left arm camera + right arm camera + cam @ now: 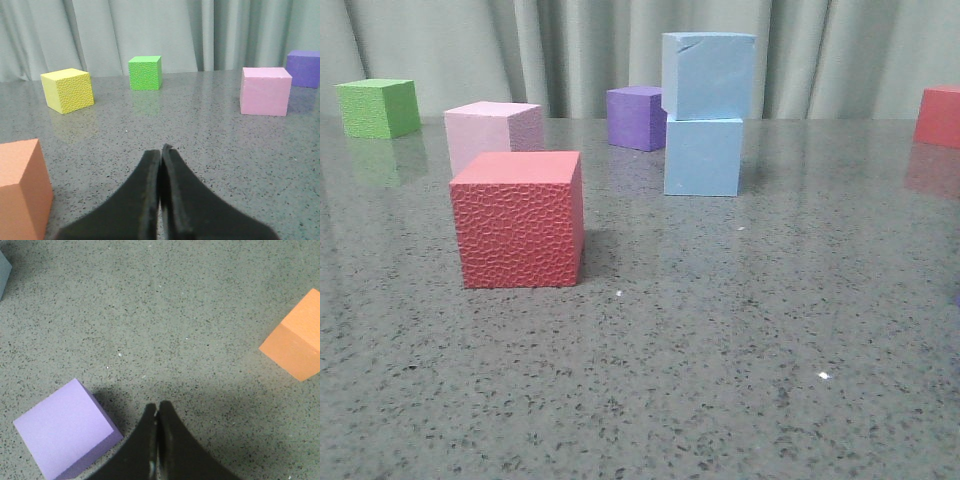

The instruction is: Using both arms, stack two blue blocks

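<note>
Two light blue blocks stand stacked at the back middle of the table in the front view: the upper one [708, 75], with a nicked top edge, rests on the lower one [703, 156], shifted slightly off it. No gripper shows in the front view. My left gripper [160, 150] is shut and empty, low over bare table. My right gripper [157, 406] is shut and empty above the table, next to a light purple cube [66, 428]. A blue-grey corner [3, 271] shows at that view's edge.
Front view: a red textured cube [518, 219] in front left, a pink cube [492, 133] behind it, a green cube [379, 107] far left, a dark purple cube [637, 117], a red cube [939, 116] far right. Wrist views: yellow cube [67, 90], orange cubes [21, 190] [297, 337].
</note>
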Tool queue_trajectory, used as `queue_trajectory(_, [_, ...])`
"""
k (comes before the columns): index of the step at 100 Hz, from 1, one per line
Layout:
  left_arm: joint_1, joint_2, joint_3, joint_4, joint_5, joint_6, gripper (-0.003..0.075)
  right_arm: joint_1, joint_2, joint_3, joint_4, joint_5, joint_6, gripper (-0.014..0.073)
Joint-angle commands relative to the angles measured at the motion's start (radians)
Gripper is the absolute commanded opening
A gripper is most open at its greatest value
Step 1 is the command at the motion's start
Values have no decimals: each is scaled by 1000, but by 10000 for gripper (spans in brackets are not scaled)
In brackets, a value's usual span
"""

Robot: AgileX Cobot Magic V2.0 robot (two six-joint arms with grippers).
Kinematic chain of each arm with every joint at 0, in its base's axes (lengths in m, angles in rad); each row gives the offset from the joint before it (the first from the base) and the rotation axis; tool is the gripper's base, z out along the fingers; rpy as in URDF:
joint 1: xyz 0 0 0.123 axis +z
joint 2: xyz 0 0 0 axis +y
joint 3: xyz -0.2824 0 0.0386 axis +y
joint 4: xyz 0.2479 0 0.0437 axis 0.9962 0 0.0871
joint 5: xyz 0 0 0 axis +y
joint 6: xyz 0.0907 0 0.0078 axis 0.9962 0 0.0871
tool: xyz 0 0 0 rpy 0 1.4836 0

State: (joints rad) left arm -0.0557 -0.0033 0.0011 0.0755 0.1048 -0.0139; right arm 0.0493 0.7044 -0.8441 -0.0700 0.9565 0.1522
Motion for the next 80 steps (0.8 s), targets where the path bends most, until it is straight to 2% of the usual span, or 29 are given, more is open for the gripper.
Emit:
queue_trajectory(1, [-5,-32,18,4,-88,-12,-19,-7,-2,-22,-10,-50,-8,-68])
queue_trajectory(80, [-5,-32,41,1,-116,-16,-19,-7,-2,-22,-10,-50,-8,-68])
